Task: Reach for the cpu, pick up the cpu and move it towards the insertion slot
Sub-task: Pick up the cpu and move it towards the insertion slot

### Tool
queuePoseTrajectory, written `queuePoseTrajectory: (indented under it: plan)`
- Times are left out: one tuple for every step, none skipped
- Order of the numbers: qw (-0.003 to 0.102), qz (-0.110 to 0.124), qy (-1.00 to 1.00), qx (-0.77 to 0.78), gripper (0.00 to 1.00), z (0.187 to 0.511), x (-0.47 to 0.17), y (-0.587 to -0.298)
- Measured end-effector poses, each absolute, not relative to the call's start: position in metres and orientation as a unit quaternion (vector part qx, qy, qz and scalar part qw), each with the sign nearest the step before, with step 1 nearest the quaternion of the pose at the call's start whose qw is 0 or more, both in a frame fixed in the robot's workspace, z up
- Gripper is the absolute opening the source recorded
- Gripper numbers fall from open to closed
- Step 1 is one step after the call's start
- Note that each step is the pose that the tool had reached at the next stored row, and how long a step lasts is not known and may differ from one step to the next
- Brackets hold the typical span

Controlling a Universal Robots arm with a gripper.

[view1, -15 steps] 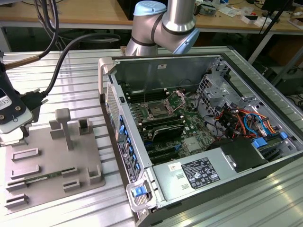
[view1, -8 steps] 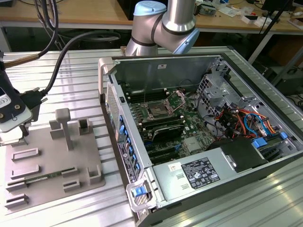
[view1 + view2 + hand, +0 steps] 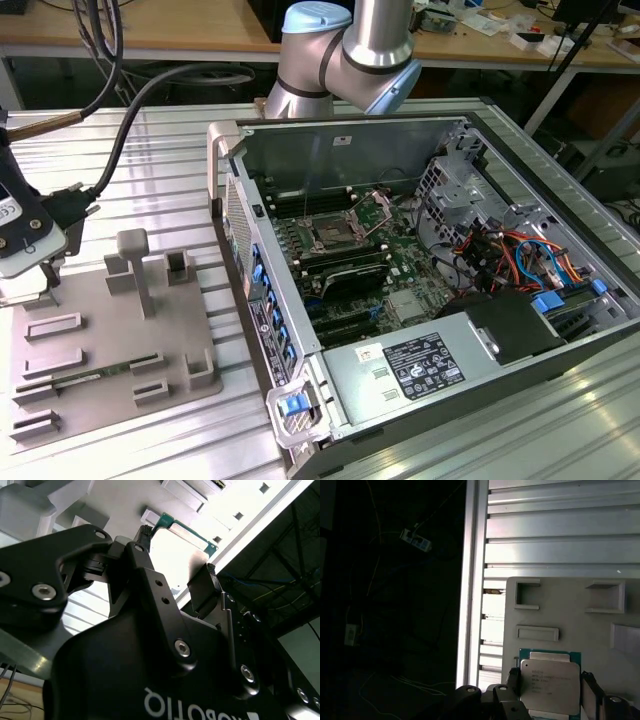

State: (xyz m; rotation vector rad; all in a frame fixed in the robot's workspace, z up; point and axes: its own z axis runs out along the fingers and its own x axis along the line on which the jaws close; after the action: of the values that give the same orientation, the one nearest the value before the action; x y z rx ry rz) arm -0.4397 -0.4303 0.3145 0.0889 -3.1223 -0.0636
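The cpu point(image 3: 550, 685), a pale silvery square with a green rim, lies between my fingers in both wrist views. My gripper point(image 3: 551, 681) is shut on the cpu point(image 3: 180, 547), with one black finger point(image 3: 142, 537) on one edge and the other pressing the opposite edge. It sits just over the grey tray point(image 3: 570, 610). In the exterior view my gripper point(image 3: 40, 288) hangs at the far left above the tray's point(image 3: 110, 340) back corner. The insertion slot point(image 3: 330, 235), a metal-framed socket with a dark centre, sits on the green board inside the open computer case, well to the right.
The open case point(image 3: 420, 300) fills the exterior view's right, its tall side wall point(image 3: 250, 290) facing the tray. The tray carries upright posts point(image 3: 135, 265), rectangular recesses and a thin green memory stick point(image 3: 90, 378). Thick cables point(image 3: 110, 150) run to my wrist. The ribbed metal table point(image 3: 560, 530) ends at an edge beside the tray.
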Motion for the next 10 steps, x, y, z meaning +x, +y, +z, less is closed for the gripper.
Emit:
queuePoseTrajectory:
  plan:
    - [0.009, -0.020, -0.999, 0.028, 0.55, 0.3148, -0.4397, -0.4303]
    - [0.009, -0.020, -0.999, 0.028, 0.55, 0.3154, -0.4397, -0.4303]
    - [0.009, -0.020, -0.999, 0.028, 0.55, 0.3158, -0.4397, -0.4303]
    - [0.009, -0.020, -0.999, 0.028, 0.55, 0.3163, -0.4397, -0.4303]
    - [0.009, -0.020, -0.999, 0.028, 0.55, 0.3166, -0.4397, -0.4303]
    - [0.009, -0.020, -0.999, 0.028, 0.55, 0.3168, -0.4397, -0.4302]
    - [0.009, -0.020, -0.999, 0.028, 0.55, 0.3169, -0.4397, -0.4303]
    - [0.009, -0.020, -0.999, 0.028, 0.55, 0.3169, -0.4397, -0.4303]
    - [0.009, -0.020, -0.999, 0.028, 0.55, 0.3169, -0.4397, -0.4303]
    - [0.009, -0.020, -0.999, 0.028, 0.55, 0.3169, -0.4397, -0.4303]
